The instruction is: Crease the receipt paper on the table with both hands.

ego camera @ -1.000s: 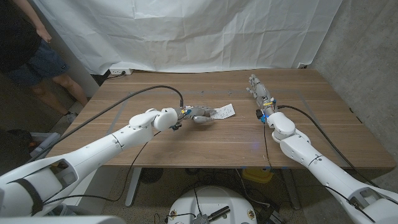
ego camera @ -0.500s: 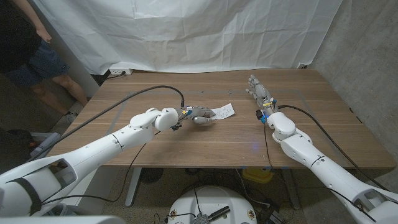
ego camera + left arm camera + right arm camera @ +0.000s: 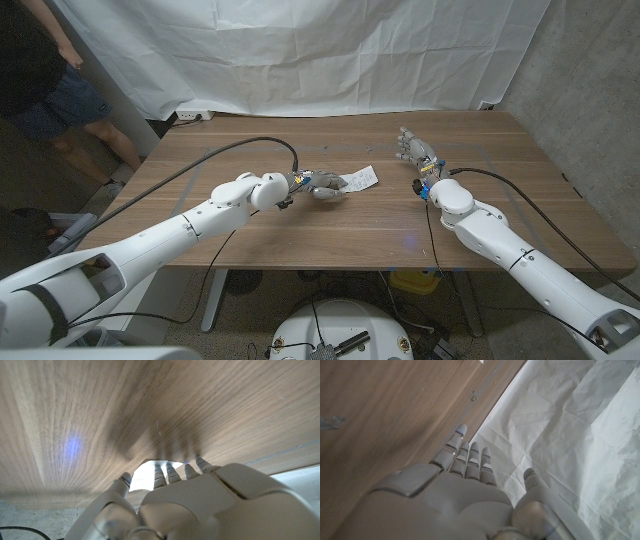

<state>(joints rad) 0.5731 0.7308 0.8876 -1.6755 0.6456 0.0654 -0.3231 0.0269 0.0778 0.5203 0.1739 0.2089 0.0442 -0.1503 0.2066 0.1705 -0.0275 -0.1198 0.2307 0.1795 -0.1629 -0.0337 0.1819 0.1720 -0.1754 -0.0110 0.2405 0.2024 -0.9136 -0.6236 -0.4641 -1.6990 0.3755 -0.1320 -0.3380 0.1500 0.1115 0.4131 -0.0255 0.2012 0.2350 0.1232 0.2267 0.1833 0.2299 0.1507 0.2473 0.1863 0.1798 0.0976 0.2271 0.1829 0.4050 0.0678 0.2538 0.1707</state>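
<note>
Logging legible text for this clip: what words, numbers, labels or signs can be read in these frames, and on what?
None can be read.
Receipt paper: dark print marks on it in the head view, too small and blurred to read; the left hand rests on its near end.
Right hand: small coloured patches near the wrist, no legible lettering.
Table and white backdrop sheet: no text seen.

Wooden table [image 3: 350,225], grain running left to right. One receipt [image 3: 362,179] lies on it near centre, slightly left, its near-left end under the left hand [image 3: 322,184].
</note>
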